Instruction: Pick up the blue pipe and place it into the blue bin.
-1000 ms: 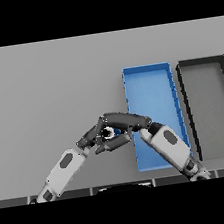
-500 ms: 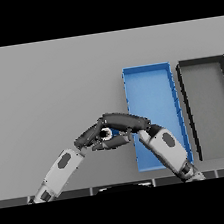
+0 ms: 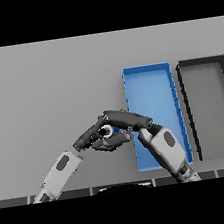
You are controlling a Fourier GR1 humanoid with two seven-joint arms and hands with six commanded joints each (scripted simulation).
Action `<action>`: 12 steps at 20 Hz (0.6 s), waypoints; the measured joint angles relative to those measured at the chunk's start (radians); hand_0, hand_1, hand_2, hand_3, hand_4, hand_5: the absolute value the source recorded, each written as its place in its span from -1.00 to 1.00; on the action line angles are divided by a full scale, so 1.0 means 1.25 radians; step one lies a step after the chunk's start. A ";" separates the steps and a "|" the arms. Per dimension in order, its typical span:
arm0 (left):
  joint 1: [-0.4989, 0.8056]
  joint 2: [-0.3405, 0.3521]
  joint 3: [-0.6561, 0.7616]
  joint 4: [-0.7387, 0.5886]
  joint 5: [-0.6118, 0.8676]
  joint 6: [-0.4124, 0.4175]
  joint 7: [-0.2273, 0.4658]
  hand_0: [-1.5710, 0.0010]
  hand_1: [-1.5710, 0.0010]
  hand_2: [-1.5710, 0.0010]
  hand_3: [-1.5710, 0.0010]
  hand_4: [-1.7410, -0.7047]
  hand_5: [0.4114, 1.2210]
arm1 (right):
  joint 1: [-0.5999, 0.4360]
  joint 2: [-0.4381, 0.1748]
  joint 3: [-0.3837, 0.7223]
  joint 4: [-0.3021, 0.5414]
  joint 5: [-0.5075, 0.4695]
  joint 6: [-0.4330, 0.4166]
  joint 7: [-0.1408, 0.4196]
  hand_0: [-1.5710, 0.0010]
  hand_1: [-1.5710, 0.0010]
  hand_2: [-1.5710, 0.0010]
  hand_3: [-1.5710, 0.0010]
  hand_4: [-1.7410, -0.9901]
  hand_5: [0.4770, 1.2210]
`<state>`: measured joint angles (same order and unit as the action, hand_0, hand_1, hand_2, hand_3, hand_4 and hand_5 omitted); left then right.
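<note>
Roughly halfway: blue pipe [image 3: 115, 130] sits lower centre of frame, pinched w/ right hand [image 3: 127, 118] fingers curled over it, left hand [image 3: 93, 135] closed on its other end. Blue bin [image 3: 147, 78] just to the right; placing it in remains.

We find no writing, label, brand, number or sign that we can read anywhere in the head view. The blue bin [image 3: 151, 86] shows plain blue walls and a plain blue floor, with no marking on either. The dark bin [image 3: 201, 62] just to the right of the blue bin is likewise unmarked on its rim and inside. The grey surface [image 3: 50, 92] to the left of the blue bin carries no print. The white and grey arm shells near the lower edge of the blue bin bear only small dark oval patches, which we cannot read as letters or figures.
</note>
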<state>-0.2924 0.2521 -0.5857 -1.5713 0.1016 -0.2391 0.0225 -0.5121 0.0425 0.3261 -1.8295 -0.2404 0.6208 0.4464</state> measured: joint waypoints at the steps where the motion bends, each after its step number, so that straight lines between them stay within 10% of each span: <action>1: -0.001 -0.002 -0.005 -0.002 -0.008 0.004 0.004 0.99 0.99 0.99 1.00 0.66 -0.60 | -0.008 0.017 -0.007 0.003 -0.043 -0.013 0.041 -1.00 -1.00 -1.00 -1.00 -0.34 1.00; 5: -0.013 0.002 0.002 0.004 -0.002 0.000 0.023 0.99 1.00 1.00 1.00 0.69 -0.71 | -0.067 0.011 -0.046 0.020 -0.231 -0.101 0.128 -1.00 -1.00 -1.00 -1.00 -0.34 1.00; 12: -0.003 0.004 -0.006 0.009 -0.012 -0.003 0.021 1.00 1.00 1.00 1.00 0.69 -0.81 | -0.321 -0.122 -0.103 0.035 -0.373 -0.257 0.109 -1.00 -1.00 -1.00 -1.00 -0.34 1.00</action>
<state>-0.2960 0.2570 -0.5928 -1.5602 0.0872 -0.2422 0.0492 -0.9134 -0.1100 0.1970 -1.7858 -0.7068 0.2998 0.5825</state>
